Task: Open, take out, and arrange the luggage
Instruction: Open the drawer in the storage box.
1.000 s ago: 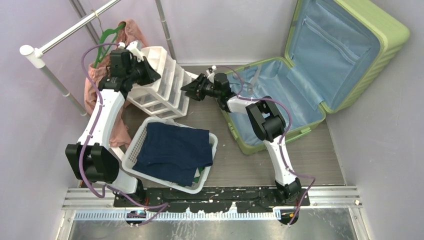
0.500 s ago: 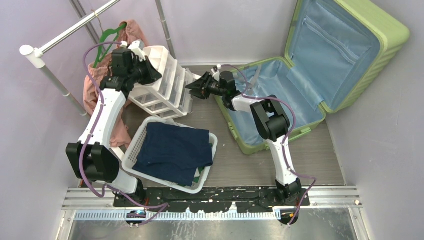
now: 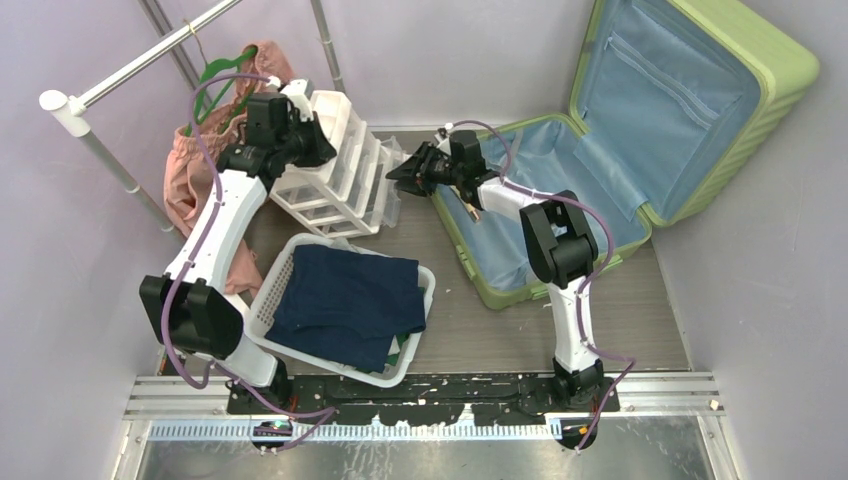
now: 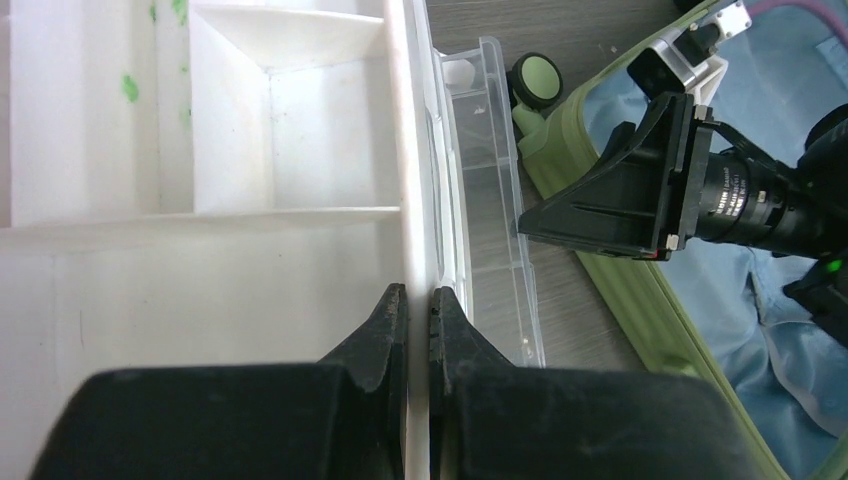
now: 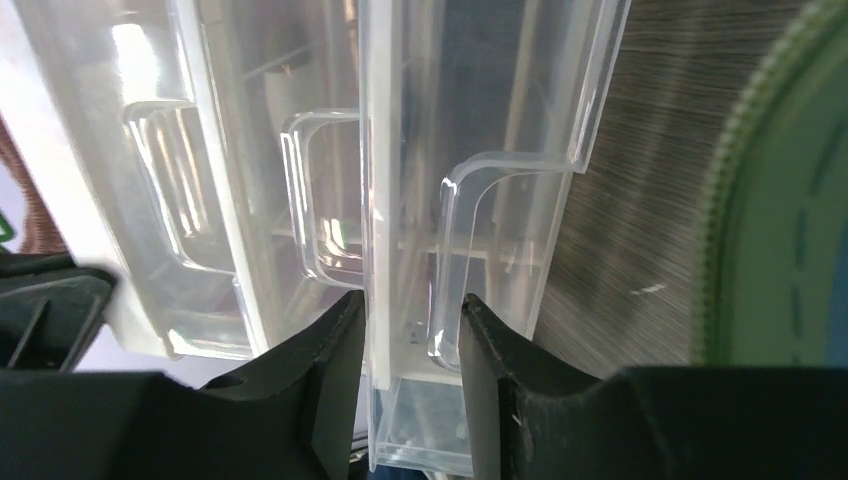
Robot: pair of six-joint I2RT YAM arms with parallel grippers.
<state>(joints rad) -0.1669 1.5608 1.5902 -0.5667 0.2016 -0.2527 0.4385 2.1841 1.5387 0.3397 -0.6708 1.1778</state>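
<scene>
the luggage [image 3: 680, 100] lid is cut off by the top view's upper edge. the pink garment [image 3: 185, 185] is partly hidden behind the left arm [image 3: 215, 225]. the drawer unit [image 5: 400, 150] is cropped in both wrist views.

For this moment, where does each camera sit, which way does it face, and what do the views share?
Top external: above and behind the bases, looking down on both arms, the drawer unit, basket and open luggage.
Left wrist: on the left arm, looking along the left fingers pinched on the drawer unit's white wall, the right fingers beyond.
Right wrist: on the right arm, looking along its fingers clamping a clear drawer.
Shared: both wrist views show the drawer unit and the luggage's green rim.
</scene>
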